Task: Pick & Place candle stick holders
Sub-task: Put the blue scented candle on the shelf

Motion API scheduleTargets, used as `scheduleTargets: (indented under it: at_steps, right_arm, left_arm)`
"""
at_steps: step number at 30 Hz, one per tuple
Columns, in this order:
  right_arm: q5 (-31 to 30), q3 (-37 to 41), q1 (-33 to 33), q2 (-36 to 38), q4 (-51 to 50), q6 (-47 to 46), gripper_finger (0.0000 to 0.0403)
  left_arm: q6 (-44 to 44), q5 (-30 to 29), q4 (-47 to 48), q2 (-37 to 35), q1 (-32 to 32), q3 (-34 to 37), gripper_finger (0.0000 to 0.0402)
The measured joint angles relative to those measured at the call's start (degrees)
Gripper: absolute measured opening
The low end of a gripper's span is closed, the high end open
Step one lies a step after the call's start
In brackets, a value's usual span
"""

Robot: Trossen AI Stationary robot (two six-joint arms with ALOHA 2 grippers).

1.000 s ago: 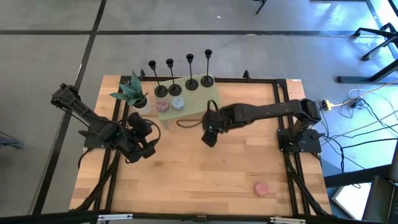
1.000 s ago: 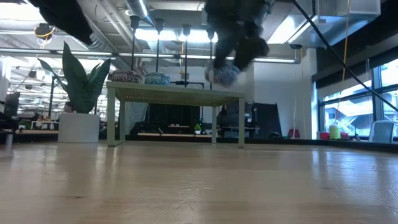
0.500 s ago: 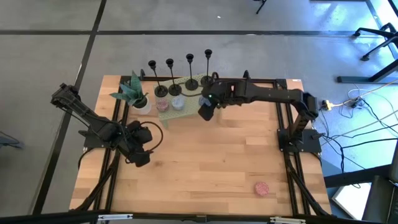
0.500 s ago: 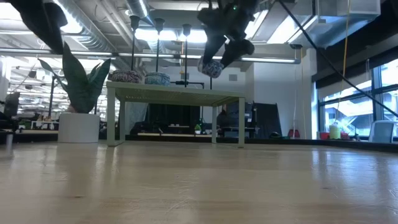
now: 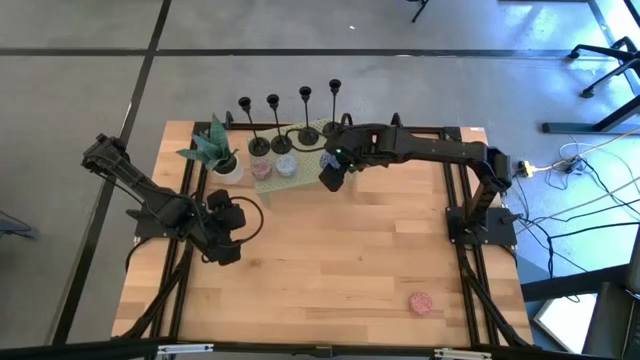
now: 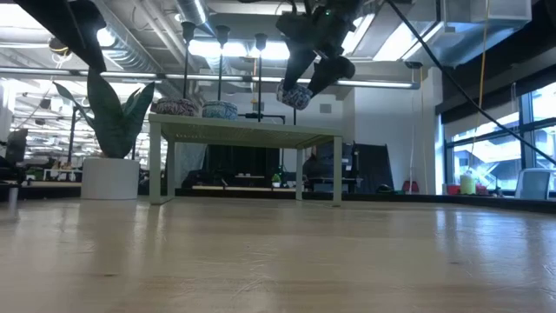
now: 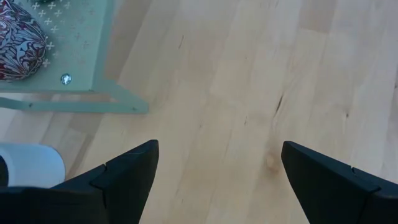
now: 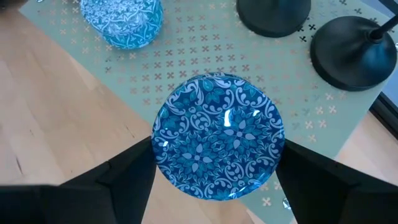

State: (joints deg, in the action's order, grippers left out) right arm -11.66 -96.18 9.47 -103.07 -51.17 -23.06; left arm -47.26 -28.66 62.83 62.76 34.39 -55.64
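Four slim black candle stick holders stand by their round bases along the far side of a small pale-green table; two of the bases show in the right wrist view. My right gripper hangs at that small table's near right part, shut on a blue patterned ball, which also shows in the low view. My left gripper is open and empty over the wood at the left, and in its own wrist view only bare wood lies between its fingers. My right gripper pinches the blue patterned ball by two opposite sides between its two fingers. The fingers come from above, slanting toward the left. The ball is lifted clear, above the small green table's top.
On the small table lie a second blue patterned ball and a red patterned one. A plant in a white pot stands at its left. A pink round thing lies near the front right. A dark cable loops beside the left gripper.
My right gripper has carried the blue ball from over the table's middle toward the far edge, up to the small green table, staying shut on it; over the last half second it has barely moved.
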Motion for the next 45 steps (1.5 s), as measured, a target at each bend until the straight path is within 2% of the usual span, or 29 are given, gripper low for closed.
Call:
scheduleTargets:
  at_steps: [10,16,45]
  right_arm:
    - [0.5,0.0,0.0,0.0,0.2,0.0,0.0301]
    - [4.4,0.0,0.0,0.0,0.1,0.0,0.0301]
    - [4.3,0.0,0.3,0.0,0.0,0.0,0.0301]
  left_arm:
    - [0.0,0.0,0.0,0.0,0.0,0.0,0.0338]
    - [0.0,0.0,0.0,0.0,0.0,0.0,0.0338]
    - [0.0,0.0,0.0,0.0,0.0,0.0,0.0338]
